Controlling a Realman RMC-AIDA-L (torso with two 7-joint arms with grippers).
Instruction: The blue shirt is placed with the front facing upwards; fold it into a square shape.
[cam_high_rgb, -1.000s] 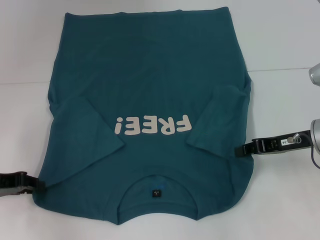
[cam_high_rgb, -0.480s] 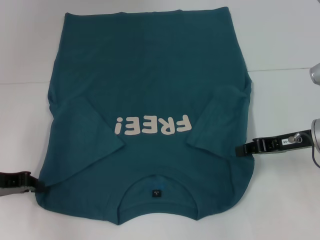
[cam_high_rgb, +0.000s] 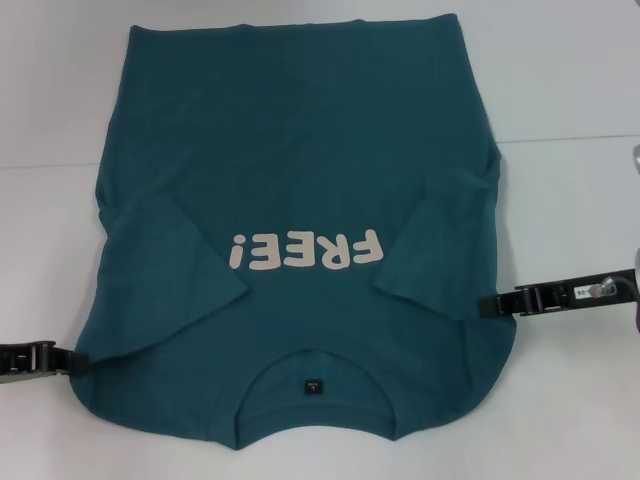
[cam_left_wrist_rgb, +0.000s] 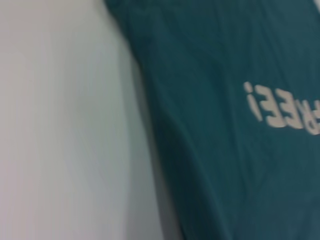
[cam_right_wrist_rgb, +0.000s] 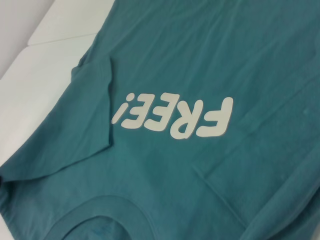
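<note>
Head view shows the blue shirt spread flat on the white table, front up, collar nearest the robot and both sleeves already folded in over the chest beside the white "FREE!" lettering. The left gripper sits at the shirt's edge by the left shoulder, low against the table; the right gripper meets the opposite edge just below the folded right sleeve. Both grippers' fingers are clenched on fabric: the tips merge with the dark cloth.

Handling, as a judgement: the shirt is light, soft cotton that drapes and wrinkles, with no stiffness to hold a crease, so it will sag between grasp points and drag on the table. The best hold is likely a pinch through all layers at the shoulder edges on either side of the collar, lifting both together so the fold stays straight.

Much of both arms is cut off at the frame edges. The left wrist view is blurred, showing only shirt edge, table and part of the lettering; neither wrist view shows its own fingers. The small neck label is too small to read.
</note>
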